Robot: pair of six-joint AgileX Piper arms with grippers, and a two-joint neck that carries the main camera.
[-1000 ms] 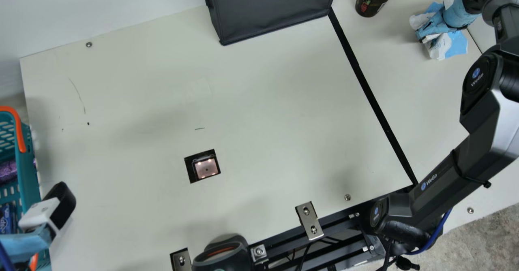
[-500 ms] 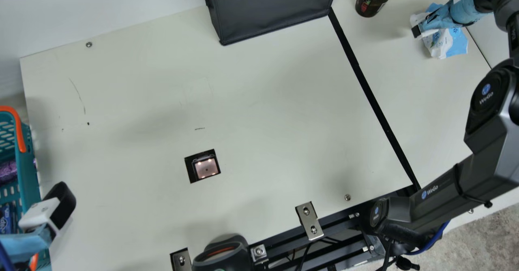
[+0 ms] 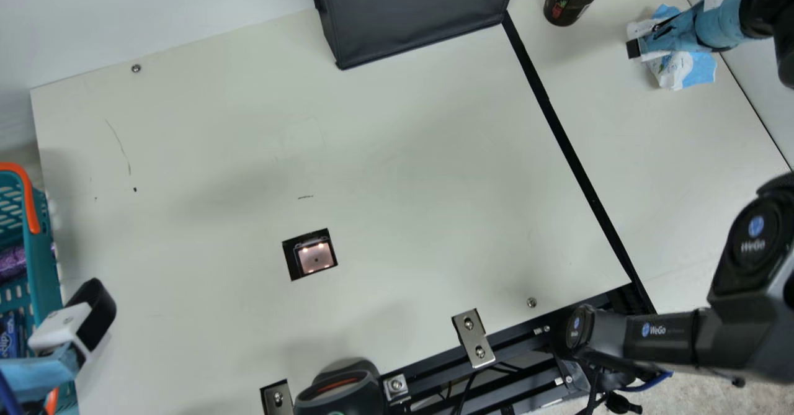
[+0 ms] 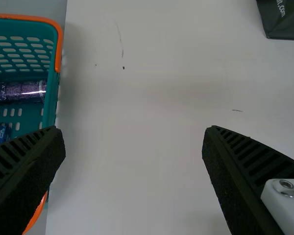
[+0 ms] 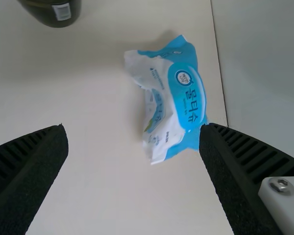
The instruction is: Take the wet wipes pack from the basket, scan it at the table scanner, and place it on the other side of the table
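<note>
The soft, crumpled white-and-blue plastic wet wipes pack lies on the right-hand side of the flat cream table, printed face upward. The square pinkish-windowed table scanner is recessed in the tabletop (window lit). The teal perforated plastic basket, orange-handled and open-topped, stands upright beside the table's left edge.

Soft, fairly even light washes the cream table, leaving diffuse shadows, one beside the wet wipes pack. Small bright lights glow in the table scanner; in the left wrist view, glare streaks a purple package.
</note>
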